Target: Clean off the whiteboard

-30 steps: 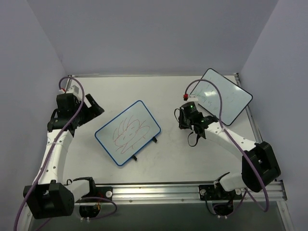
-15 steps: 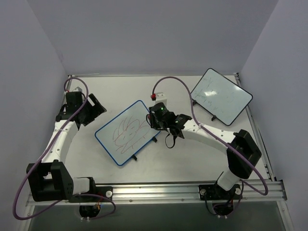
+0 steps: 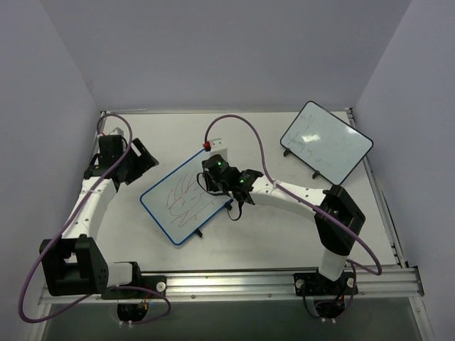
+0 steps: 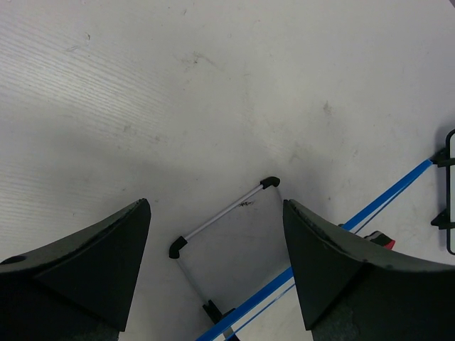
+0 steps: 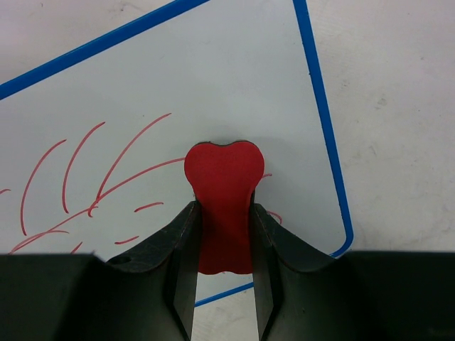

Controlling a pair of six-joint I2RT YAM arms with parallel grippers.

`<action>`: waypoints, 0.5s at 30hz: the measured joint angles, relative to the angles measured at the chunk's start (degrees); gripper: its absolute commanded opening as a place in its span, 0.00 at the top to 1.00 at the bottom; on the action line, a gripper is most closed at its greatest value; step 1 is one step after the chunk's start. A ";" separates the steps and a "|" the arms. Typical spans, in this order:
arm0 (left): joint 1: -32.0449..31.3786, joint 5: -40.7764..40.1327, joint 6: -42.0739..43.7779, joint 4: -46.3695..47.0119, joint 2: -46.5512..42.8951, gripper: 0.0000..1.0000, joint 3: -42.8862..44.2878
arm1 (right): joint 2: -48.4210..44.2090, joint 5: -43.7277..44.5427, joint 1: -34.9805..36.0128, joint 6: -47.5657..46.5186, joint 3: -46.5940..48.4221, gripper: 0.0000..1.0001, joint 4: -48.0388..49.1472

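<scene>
As the frames stand, the whiteboard (image 3: 188, 197) stands up on its small feet at mid-tabletop (image 3: 284, 227), turned at an angle. It is well apart from a second board (image 3: 325, 141) at the far right. Red scribbles (image 5: 94, 207) cover much of its face. No wiped patch is evident, so erasing is judged barely begun.

Right hand (image 5: 222, 209): closed on a red eraser (image 5: 223, 167), which stands proud of the fingertips. The hand is in front of the board's right-hand part, inside the blue frame. The wrist view places the eraser tip at the edge of the marks. Whether it presses on the surface cannot be confirmed.

Left hand (image 3: 136, 159): fingers wide apart, nothing held, over bare tabletop just off the board's far left edge. Its wrist view shows the blue frame edge-on, both feet and part of the red eraser.

Step in hand, as judged: bring the eraser into contact and sweep it across the marks.

Recommendations:
- Press squarely but lightly. The board appears to sit loose and may slide or rock under a sideways push.
- Work in overlapping strokes from this end toward the left, so no streaks are missed.
- Keep the eraser inside the frame, so it does not catch the rim.
- Use the left hand to brace the far edge if the board creeps.
- Limit drag, as the grip on the eraser is narrow and it could twist between the fingers.
</scene>
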 measured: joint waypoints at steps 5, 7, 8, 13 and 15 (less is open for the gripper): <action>-1.01 0.52 0.57 0.04 -0.02 0.23 -1.03 | 1.79 1.03 0.57 -0.17 1.14 0.92 0.90; -2.19 0.52 0.68 0.07 -0.22 0.27 -2.10 | 2.43 2.32 0.94 -0.39 2.05 0.92 0.92; -2.80 0.46 0.70 0.04 -0.42 0.29 -2.71 | 3.04 2.91 1.09 -0.46 2.58 0.92 0.87; -4.66 -0.35 0.79 0.02 -1.11 0.32 -5.20 | 4.83 5.81 2.36 -0.59 3.98 0.92 1.68; -4.79 -0.76 0.76 0.04 -1.14 0.33 -5.38 | 5.09 6.84 2.86 -0.66 3.98 0.92 1.84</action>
